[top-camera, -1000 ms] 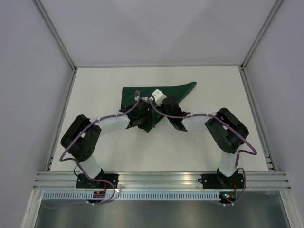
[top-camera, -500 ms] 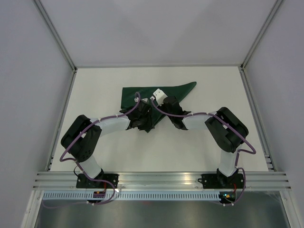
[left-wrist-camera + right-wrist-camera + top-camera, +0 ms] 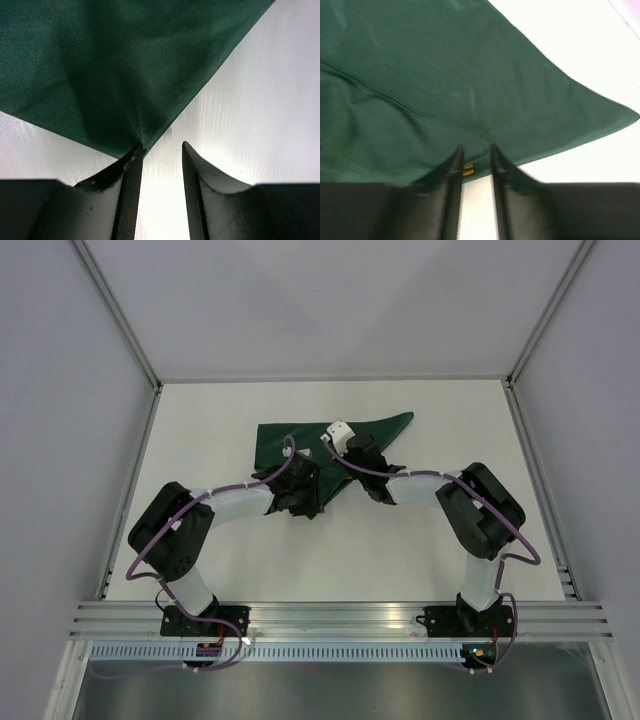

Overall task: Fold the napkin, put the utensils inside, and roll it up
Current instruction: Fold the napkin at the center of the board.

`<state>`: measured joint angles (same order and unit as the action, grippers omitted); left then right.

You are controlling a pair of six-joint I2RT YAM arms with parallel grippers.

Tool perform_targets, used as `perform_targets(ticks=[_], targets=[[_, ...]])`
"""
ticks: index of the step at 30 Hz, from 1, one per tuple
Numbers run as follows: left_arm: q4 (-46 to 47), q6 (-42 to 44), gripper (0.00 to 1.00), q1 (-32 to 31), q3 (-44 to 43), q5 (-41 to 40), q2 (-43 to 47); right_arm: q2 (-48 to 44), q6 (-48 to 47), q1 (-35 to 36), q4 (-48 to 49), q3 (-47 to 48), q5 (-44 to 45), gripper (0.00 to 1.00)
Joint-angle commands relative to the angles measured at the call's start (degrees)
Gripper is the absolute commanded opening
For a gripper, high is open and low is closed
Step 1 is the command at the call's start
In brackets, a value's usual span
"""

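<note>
The dark green napkin (image 3: pixel 275 445) lies folded into a rough triangle at the middle of the white table, one point reaching far right. My left gripper (image 3: pixel 305 498) stands open at the cloth's near corner. In the left wrist view that napkin (image 3: pixel 125 65) corner touches the tip of the left finger, with bare table between the jaws of the left gripper (image 3: pixel 161 146). My right gripper (image 3: pixel 352 462) is open a little over the napkin's near edge. In the right wrist view the napkin (image 3: pixel 445 75) hem lies flat between the tips of the right gripper (image 3: pixel 475 148). The utensils are out of view except for small orange parts at the napkin's near edge.
Two small orange parts of the utensils show at the cloth's edge beside my right gripper's left finger. Aluminium frame rails (image 3: pixel 130 500) border the table on both sides, and a slotted rail (image 3: pixel 340 618) runs along the near edge by the arm bases.
My right gripper's jaws have parted from shut, and it has shifted slightly farther along the cloth. The left arm has stayed where it was.
</note>
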<state>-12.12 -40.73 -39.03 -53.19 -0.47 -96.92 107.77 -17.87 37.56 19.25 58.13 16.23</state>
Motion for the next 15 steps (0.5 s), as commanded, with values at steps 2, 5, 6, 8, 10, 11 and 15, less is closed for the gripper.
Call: perform_targets(ticks=[2,5,6,8,10,11,15], targets=[[0.2,-2.0,0.42,-0.3,0.5,-0.4,0.5,-1.0,5.0,-2.5,-5.3,4.4,-2.9,0.39],[0.2,-1.9,0.42,-0.3,1.0,-0.3,0.8,-1.3,7.9,-4.6,-9.4,7.0,-4.1,0.49],[0.2,-1.8,0.42,-0.3,1.1,-0.4,1.2,-1.4,8.8,-5.2,-10.4,8.4,-4.4,0.51],[-0.2,-1.6,0.42,-0.3,1.4,-0.6,1.6,-1.3,11.5,-7.5,-13.9,10.3,-5.4,0.57],[-0.8,-1.4,0.42,-0.3,1.6,-0.8,1.8,-0.3,13.6,-9.5,-18.0,14.0,-7.3,0.60],[-0.9,-1.3,0.42,-0.3,1.6,-0.8,1.9,0.2,14.7,-12.0,-19.1,15.5,-7.9,0.60],[-1.3,-1.0,0.42,-0.3,2.1,-0.8,2.6,3.3,19.9,-18.7,-25.9,23.9,-11.0,0.63]])
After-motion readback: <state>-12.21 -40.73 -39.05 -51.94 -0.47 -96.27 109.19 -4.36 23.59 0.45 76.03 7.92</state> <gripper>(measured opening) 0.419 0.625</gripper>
